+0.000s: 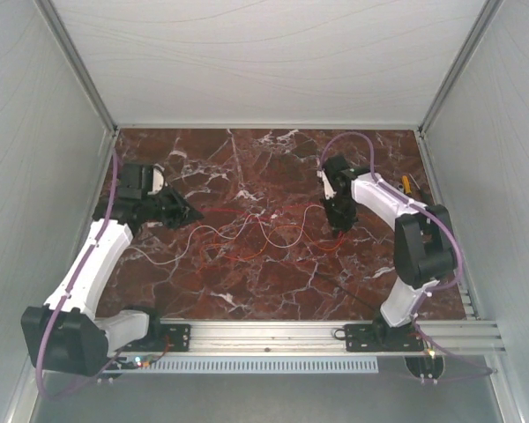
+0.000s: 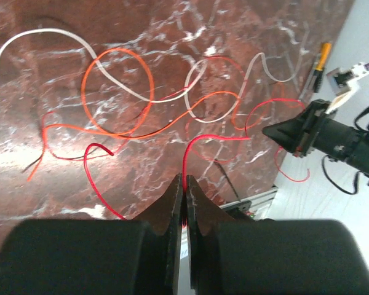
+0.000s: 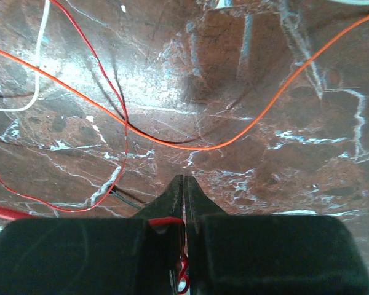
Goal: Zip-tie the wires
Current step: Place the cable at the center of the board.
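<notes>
The wires lie in loose red, orange and white loops on the marble between my grippers. My left gripper is shut on a red wire, which rises from between its closed tips. My right gripper is shut on the same red wire, which bends over one finger and runs down between the closed jaws. The orange wire curves just ahead of the right gripper. The zip tie lies flat near the front edge; it also shows in the left wrist view.
A yellow-handled screwdriver lies at the right edge of the table, behind the right arm. White walls enclose the left, right and back. A metal rail runs along the front between the arm bases.
</notes>
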{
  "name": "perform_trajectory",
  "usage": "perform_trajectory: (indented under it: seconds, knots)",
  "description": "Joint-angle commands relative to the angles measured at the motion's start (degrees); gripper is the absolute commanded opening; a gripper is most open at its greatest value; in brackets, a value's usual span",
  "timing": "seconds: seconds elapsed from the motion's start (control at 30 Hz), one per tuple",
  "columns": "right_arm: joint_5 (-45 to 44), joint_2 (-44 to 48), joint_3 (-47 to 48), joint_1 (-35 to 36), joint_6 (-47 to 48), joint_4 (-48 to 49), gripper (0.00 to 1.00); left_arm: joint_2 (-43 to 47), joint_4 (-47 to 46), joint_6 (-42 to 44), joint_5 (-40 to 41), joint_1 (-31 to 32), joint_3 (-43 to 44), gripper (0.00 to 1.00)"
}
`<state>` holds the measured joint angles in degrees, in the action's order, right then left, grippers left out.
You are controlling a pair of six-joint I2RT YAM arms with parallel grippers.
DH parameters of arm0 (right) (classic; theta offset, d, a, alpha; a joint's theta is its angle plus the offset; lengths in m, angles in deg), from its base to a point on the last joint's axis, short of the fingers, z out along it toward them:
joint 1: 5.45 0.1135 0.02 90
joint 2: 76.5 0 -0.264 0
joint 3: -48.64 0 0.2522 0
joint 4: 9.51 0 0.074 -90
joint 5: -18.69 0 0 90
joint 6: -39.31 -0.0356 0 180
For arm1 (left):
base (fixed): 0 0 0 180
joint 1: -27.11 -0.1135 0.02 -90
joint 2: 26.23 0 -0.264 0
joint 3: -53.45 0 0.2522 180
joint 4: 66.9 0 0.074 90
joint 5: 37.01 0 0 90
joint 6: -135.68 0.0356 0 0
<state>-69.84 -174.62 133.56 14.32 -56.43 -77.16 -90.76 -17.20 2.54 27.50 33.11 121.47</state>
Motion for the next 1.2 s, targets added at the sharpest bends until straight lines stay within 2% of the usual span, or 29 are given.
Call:
perform_trajectory:
  seconds: [0.0, 0.2, 0.43, 0.73, 1.1, 1.17]
  knots:
    - [1.33, -3.23, 2.85, 0.92, -2.04, -4.56, 0.0, -1.41, 2.2, 2.19, 3.13, -0.51, -1.88, 0.0]
    - [1.69, -6.03, 3.88, 1.22, -2.45, -6.01, 0.01, -3.52, 2.82, 3.62, 3.5, -0.67, -4.26, 0.0]
    - [2.24, -8.23, 4.17, 1.77, -2.38, -6.84, 0.12, -7.6, 5.67, 4.08, 7.06, -0.79, -4.56, 0.0]
    - [0.64, -11.67, 6.44, 2.47, -2.26, -6.6, 0.19, -11.86, 1.52, 4.61, 2.72, -0.64, -5.64, 0.0]
    - [1.63, -12.26, 10.28, 2.46, -4.07, -7.28, 0.4, -16.5, -2.14, 3.43, 0.67, 2.23, -4.55, 0.0]
    - [1.09, -11.69, 10.14, 2.48, -4.42, -6.9, 0.42, -16.5, -3.02, 3.14, 0.42, 2.36, -5.08, 0.0]
